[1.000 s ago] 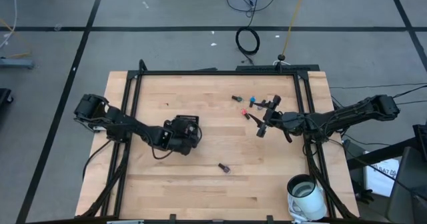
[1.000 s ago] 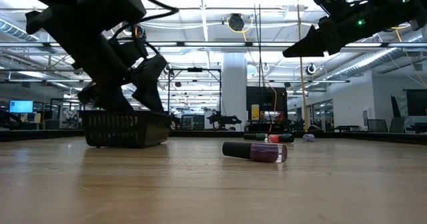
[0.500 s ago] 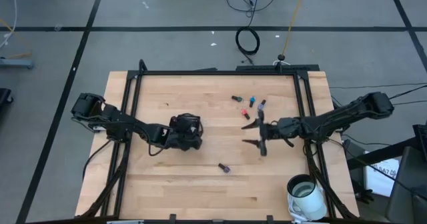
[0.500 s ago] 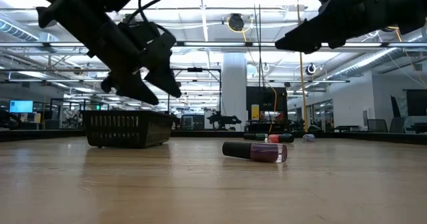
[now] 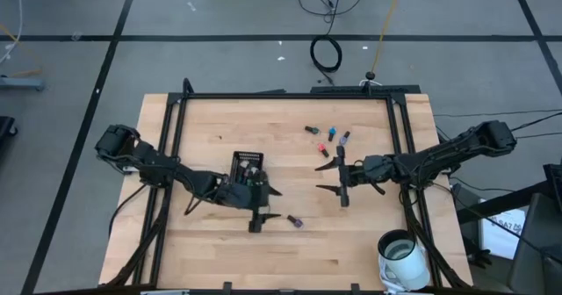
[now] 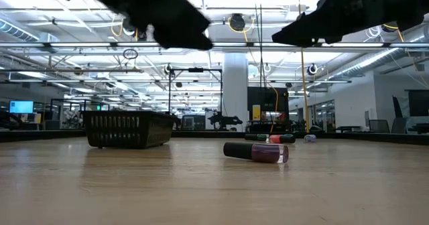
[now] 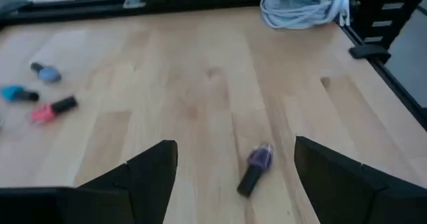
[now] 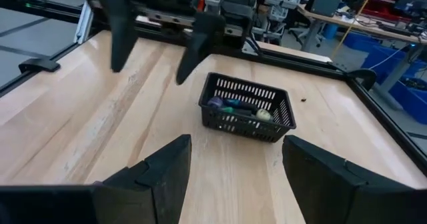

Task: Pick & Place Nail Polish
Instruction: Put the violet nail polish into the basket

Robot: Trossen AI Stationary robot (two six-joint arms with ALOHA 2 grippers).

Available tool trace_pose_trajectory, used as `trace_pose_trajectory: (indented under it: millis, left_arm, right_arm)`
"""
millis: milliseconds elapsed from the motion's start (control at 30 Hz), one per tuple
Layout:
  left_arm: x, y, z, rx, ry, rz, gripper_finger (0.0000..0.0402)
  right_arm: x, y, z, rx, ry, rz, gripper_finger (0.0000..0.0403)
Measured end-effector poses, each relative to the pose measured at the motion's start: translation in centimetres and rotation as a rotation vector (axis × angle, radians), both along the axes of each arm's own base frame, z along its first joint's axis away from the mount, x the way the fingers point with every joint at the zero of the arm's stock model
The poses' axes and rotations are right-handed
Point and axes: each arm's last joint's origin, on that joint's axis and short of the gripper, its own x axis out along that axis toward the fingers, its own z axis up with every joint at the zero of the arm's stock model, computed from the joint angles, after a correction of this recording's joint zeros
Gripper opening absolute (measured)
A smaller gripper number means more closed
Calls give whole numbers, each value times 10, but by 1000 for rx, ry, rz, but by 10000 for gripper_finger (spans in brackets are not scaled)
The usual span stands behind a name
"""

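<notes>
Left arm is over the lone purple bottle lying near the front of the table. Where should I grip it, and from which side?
Come straight down with the left gripper, jaws open. The purple nail polish bottle lies flat on the table, dark cap toward the gripper, with nothing beside it. Probably best to close across the purple body, fingers astride its long axis, since the cap looks thinner.

— What's on the floor past the table's far edge?

— A coiled black cable (image 5: 327,54) lies on the grey floor, and a yellow cord (image 5: 386,23) runs down to the black frame (image 5: 290,95) edging the wooden table (image 5: 211,137).

— And at the near right corner?

— A white cup (image 5: 400,249) with a coil of white cable (image 7: 301,12) bundled round it.

— Anything mid-table?

— A small black slotted basket (image 8: 247,107) sits upright on the wood. In the level view it stands left of centre.
</notes>
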Motion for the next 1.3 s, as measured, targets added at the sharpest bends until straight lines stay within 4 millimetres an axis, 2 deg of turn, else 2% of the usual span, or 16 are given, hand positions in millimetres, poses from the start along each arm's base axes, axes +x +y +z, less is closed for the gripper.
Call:
trace_pose_trajectory:
  millis: [133, 300, 500, 800, 1100, 1300]
  left_arm:
    - [23, -5, -2, 29, 41, -74, 280]
    - [46, -7, -35, 27, 164, -217, 270]
    - [64, -1, -59, -65, 185, -349, 249]
    - [72, 17, -86, -31, 238, -330, 213]
    - [69, 15, -89, 39, 259, -357, 184]
    - [71, 16, -103, 58, 283, -319, 162]
  right_arm:
    - [0, 0, 0, -2, 0, 0, 221]
    - [0, 0, 0, -3, 3, 0, 221]
    - [-1, 0, -1, -8, 15, 0, 221]
    - [-1, 0, -1, -6, 14, 0, 221]
    - [-1, 0, -1, -9, 15, 1, 221]
    - [-1, 0, -1, -9, 15, 1, 221]
